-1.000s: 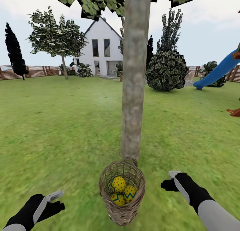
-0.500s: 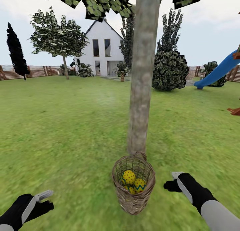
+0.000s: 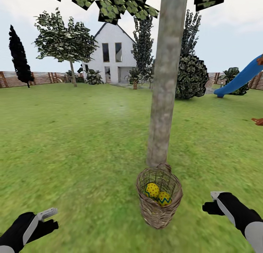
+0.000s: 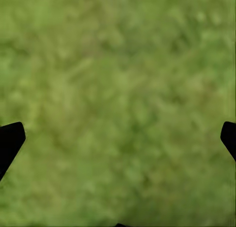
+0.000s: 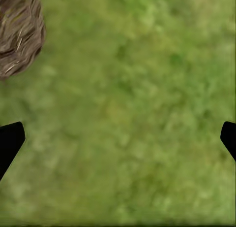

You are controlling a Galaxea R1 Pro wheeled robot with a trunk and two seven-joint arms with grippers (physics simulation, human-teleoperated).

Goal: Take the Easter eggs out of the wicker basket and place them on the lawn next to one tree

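Note:
The wicker basket stands upright on the lawn, right at the foot of a thick grey-brown tree. Inside it lie three yellow Easter eggs with teal zigzags, one higher and one lower in view, the third hidden by the basket's wall. My left gripper hovers open over bare grass, well left of the basket; its wrist view has its fingertips wide apart above grass. My right gripper is open just right of the basket, with the basket's wall at the edge of its wrist view.
A white house and wooden fence close the far side. A second leafy tree and a dark cypress stand far left, a round bush and blue slide far right. Open grass lies all around.
The whole picture has shifted, so the camera moved: tree and basket now sit further right in view. Both grippers stay open; the right one sits lower and further right in frame.

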